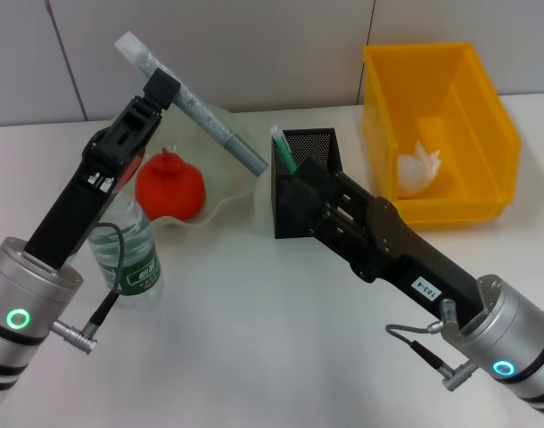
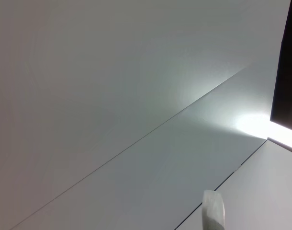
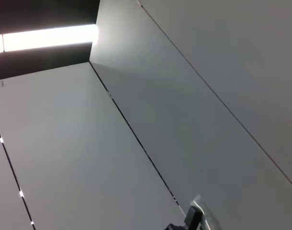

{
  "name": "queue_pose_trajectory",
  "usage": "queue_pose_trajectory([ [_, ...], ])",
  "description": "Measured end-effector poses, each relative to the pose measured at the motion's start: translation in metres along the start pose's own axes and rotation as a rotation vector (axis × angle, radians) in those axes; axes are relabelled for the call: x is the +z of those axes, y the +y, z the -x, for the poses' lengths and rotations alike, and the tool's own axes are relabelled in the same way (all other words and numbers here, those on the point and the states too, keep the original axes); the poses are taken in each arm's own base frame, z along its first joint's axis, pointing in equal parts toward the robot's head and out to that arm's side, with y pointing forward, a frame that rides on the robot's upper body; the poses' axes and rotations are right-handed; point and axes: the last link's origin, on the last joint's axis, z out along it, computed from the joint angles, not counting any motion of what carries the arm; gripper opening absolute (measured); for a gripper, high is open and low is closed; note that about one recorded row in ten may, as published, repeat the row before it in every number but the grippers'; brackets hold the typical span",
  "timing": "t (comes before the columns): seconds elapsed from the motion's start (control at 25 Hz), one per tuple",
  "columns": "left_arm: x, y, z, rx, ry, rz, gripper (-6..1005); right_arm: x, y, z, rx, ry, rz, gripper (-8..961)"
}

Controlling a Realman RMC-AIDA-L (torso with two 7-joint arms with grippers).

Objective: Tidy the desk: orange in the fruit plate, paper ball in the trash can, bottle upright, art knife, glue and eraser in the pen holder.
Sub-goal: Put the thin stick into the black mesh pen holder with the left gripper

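Right hand [image 1: 300,183] hides its fingers beside the pen holder [image 1: 309,147]; left hand [image 1: 159,89] grips a grey stick [image 1: 210,120].

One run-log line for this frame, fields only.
left claw: raised, holding long grey glue stick | red-orange orange: in pale green ruffled plate | white paper ball: in yellow bin | clear bottle: upright

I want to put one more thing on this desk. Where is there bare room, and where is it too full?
The widest bare patch of the desk lies in front, between the bottle and the right arm. It is crowded at the back: orange in the fruit plate, pen holder and trash can stand close. The left gripper holds a grey stick above the plate.
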Motion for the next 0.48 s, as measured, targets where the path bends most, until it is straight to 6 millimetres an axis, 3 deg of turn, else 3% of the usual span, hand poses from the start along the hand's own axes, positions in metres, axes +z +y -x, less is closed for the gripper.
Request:
queue_pose_trajectory([
  [0.48, 0.0002, 0.0011, -0.0011, -0.013, 0.014, 0.005, 133, 0.0076, -0.0027, 0.0026, -0.004, -0.015, -0.003, 667],
])
